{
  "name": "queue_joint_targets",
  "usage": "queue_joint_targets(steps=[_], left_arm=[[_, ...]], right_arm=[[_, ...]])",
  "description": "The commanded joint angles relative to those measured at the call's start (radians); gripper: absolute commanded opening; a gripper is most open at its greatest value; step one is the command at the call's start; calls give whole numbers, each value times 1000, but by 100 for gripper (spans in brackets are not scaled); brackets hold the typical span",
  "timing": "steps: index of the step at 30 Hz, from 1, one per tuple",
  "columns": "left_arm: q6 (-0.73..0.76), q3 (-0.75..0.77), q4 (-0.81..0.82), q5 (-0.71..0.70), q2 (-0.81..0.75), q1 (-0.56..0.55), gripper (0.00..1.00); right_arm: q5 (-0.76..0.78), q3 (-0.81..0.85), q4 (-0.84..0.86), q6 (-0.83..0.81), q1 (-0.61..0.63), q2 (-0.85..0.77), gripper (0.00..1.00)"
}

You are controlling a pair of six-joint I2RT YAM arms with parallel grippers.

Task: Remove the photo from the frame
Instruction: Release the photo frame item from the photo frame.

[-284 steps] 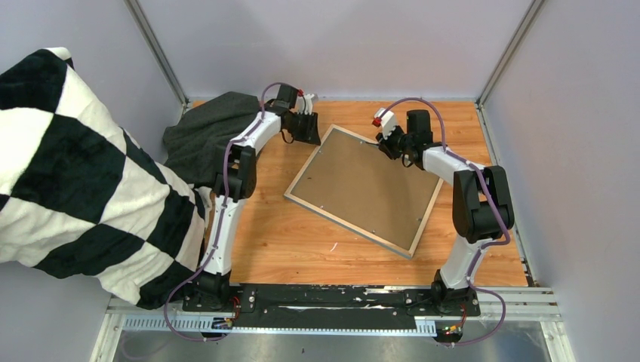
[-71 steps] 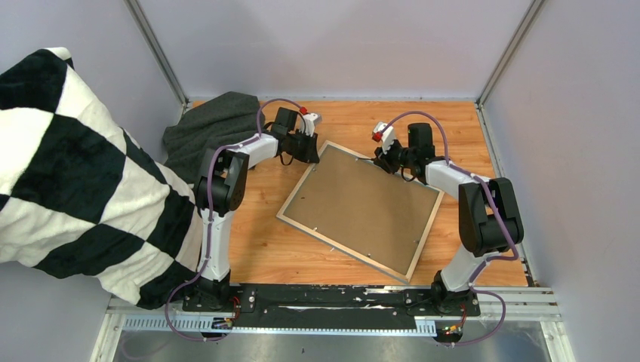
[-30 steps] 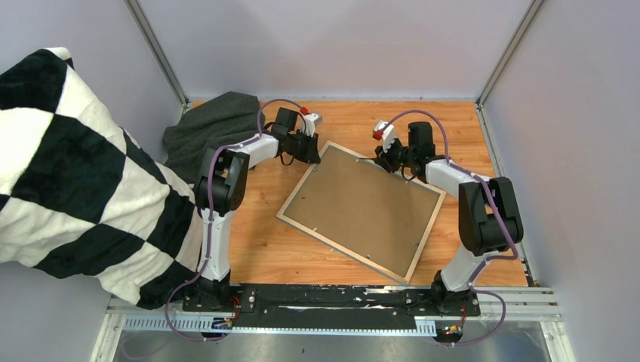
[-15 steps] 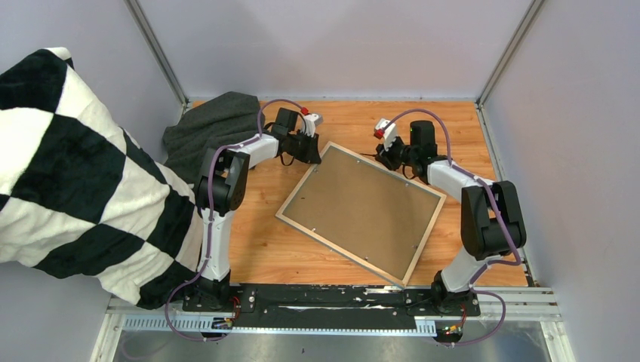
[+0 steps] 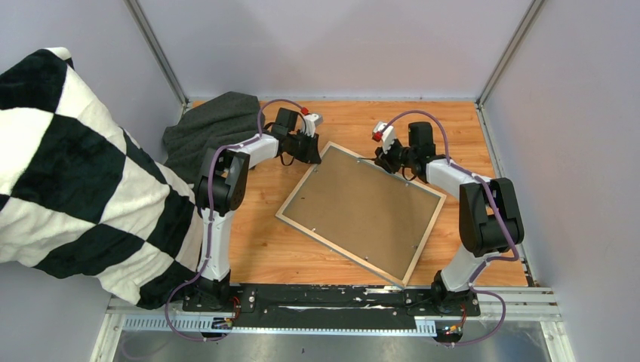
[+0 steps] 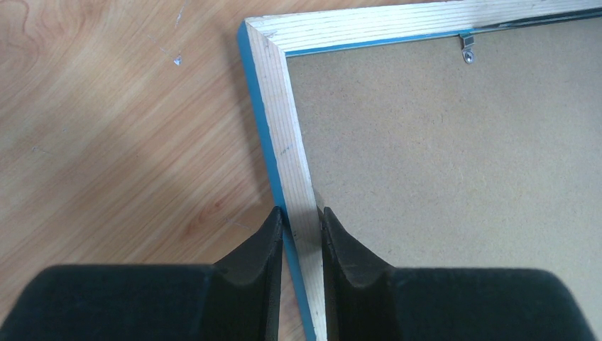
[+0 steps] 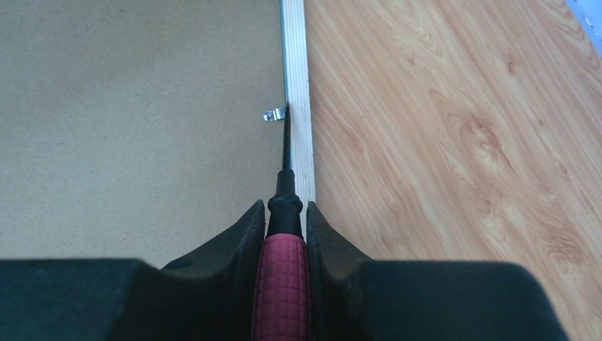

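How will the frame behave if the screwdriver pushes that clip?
Probably stiff: the frame is a thin wooden rail around a flat backing board. Likely light, so it may slide on the smooth table; the left gripper clamping its edge should limit that.

The frame (image 6: 284, 142) lies flat, back up, skewed (blue sides, pale wood).

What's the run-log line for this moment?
left gripper: shut on frame edge | right gripper: shut on screwdriver, tip at retaining clip | backing board: in frame

frame (image 5: 303, 181) slightly nearer the arm bases (image 5: 332, 296)
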Motion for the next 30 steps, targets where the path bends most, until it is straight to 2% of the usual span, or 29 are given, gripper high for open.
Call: queue_joint_targets(steps=[1, 30], left_arm=[[26, -46, -134, 28, 80, -27, 0], [28, -45, -136, 32, 82, -27, 0]], right_arm=[[-53, 12, -40, -19, -5, -8, 0], [-27, 26, -67, -32, -25, -19, 0]])
